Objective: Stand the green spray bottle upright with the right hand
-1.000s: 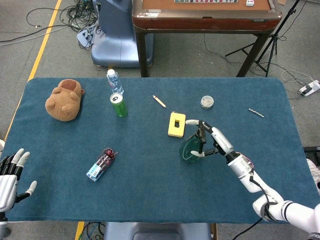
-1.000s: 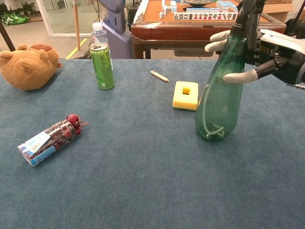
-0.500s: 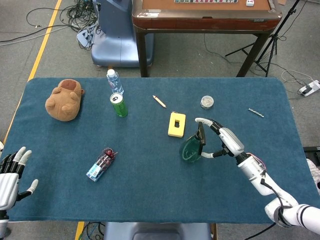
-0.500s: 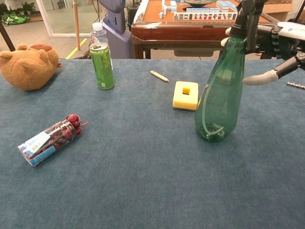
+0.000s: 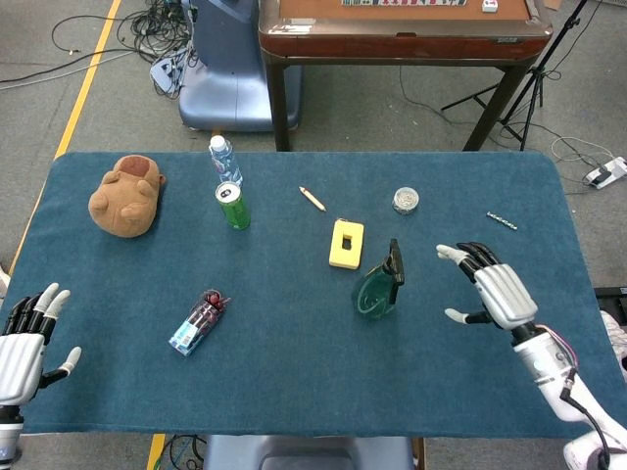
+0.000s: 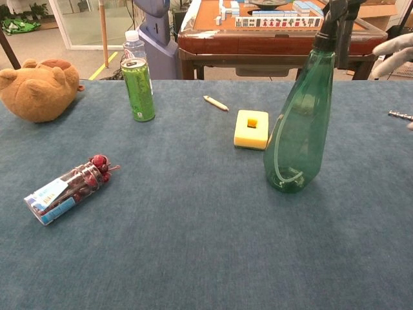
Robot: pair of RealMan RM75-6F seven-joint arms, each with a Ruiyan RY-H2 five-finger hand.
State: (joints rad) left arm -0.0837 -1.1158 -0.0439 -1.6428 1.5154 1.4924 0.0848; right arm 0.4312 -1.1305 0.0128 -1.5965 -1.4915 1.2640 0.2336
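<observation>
The green spray bottle (image 5: 378,287) (image 6: 300,126) stands upright on the blue table (image 5: 294,382), its black nozzle on top, with nothing touching it. My right hand (image 5: 493,286) hangs to the right of the bottle, apart from it, fingers spread and empty; in the chest view only its fingertips (image 6: 395,53) show at the right edge. My left hand (image 5: 27,336) is held open above the table's near left corner, empty, and does not show in the chest view.
A yellow block (image 5: 346,243) (image 6: 251,129) lies just behind the bottle. A green can (image 5: 233,206), a water bottle (image 5: 224,158), a plush bear (image 5: 125,195), a packet of red items (image 5: 200,320), a pencil (image 5: 312,198), a small round tin (image 5: 406,200) and a screw (image 5: 502,220) are spread around.
My right hand has let go of the spray bottle and drawn back to the right, fingers still open. The bottle stays standing where it was. The left hand has barely shifted.
</observation>
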